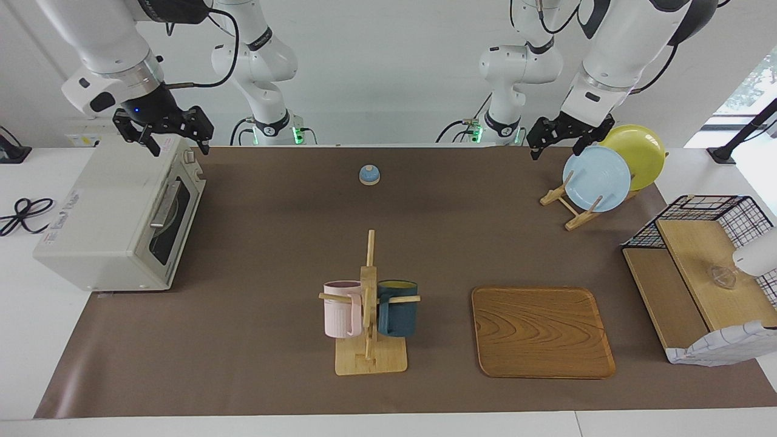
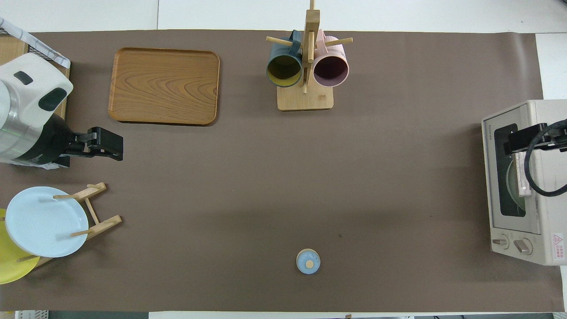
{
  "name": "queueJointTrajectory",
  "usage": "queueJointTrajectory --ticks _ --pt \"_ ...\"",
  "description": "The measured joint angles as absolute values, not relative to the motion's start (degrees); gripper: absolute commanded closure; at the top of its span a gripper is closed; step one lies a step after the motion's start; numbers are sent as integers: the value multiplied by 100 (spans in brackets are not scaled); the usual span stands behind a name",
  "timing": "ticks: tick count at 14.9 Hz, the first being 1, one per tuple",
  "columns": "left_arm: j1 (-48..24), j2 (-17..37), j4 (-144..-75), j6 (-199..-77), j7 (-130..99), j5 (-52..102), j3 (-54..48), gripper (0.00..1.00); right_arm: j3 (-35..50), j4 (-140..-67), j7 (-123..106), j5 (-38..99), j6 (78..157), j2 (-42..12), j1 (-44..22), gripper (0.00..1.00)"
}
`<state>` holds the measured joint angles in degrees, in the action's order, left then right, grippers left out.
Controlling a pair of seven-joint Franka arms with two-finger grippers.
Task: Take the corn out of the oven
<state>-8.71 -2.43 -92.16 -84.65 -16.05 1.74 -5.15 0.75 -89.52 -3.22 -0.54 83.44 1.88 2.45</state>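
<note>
1. At the right arm's end of the table (image 1: 255, 243) sits an off-white toaster oven (image 1: 103, 224), door shut, silver bar handle across its dark window.
2. Corn: not visible in either view. Thru the oven glass only a pale round shape shows; can't tell what it is.
3. Right gripper (image 1: 176, 138) hangs over the oven's top, near the corner by the door, w/ fingers (image 1: 203, 141) spread apart & holding nothing.
4. Left gripper (image 1: 561, 142) hangs over the plate rack (image 1: 567, 209) at the left arm's end; it's open.
5. Plate rack holds a light blue plate (image 1: 598, 178) & a yellow plate (image 1: 637, 152), both upright, yellow one nearer the robots.
6. Mid-table, near the robots: a small blue dome-shaped item (image 1: 369, 175).
7. Farther from the robots: a wooden mug tree (image 1: 369, 315) w/ a pink mug (image 1: 342, 308) & a dark blue mug (image 1: 397, 306) hung on its pegs.
8. Beside the mug tree, toward the left arm's end: a wooden tray (image 1: 540, 331), nothing on it.
9. Off the mat at the left arm's end: a wire basket (image 1: 704, 243) w/ wooden boards & a checked cloth.
</note>
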Motion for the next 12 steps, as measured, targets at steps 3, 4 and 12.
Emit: queueJointTrajectory --ticks 3,4,12 --pt "-871 -243 -9216 -8465 -1605 174 -515 0 75 -8953 -322 -54 8344 188 245 0" --pt "-871 -243 -9216 -8465 -1605 174 -514 0 75 -8954 -322 -54 8344 188 245 0" --pt "-871 -243 -9216 -8465 -1605 174 -515 0 71 -9069 -331 -54 8338 189 264 100"
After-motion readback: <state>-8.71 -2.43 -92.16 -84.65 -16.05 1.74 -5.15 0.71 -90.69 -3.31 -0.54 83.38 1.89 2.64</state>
